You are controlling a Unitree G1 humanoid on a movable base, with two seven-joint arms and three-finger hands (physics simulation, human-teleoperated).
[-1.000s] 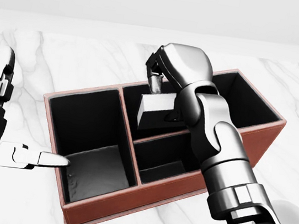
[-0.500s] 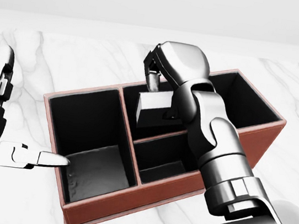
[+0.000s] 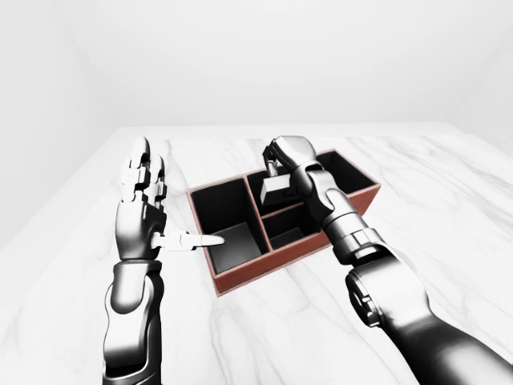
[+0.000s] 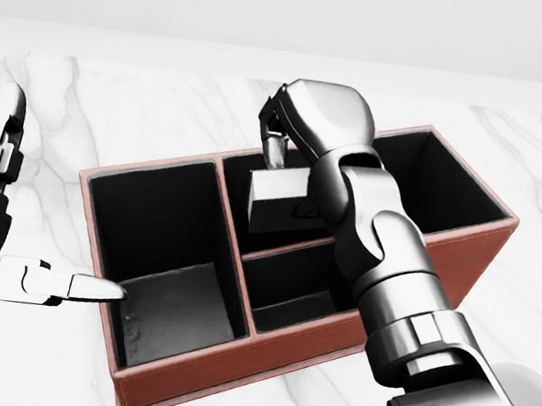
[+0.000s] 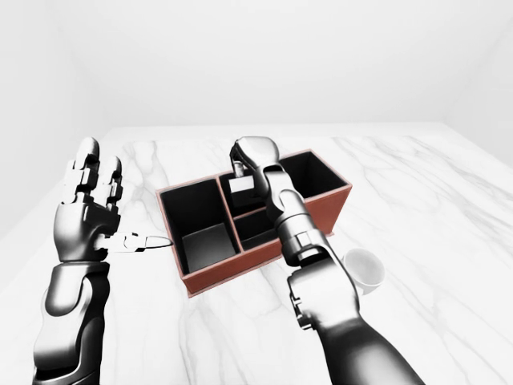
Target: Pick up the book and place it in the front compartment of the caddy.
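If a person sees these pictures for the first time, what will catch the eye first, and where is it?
The eye goes first to the red-brown caddy with black compartments on the white marble table, mid-picture in the head view. Over its upper middle compartment, the right hand holds a pale grey book. At the left edge, the left hand stands open, one finger pointing at the caddy's left wall.

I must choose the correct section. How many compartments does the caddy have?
4 in the caddy: a large one at the head view's left, two small ones at upper and lower centre, and a large one at the right, partly hidden by the right arm.
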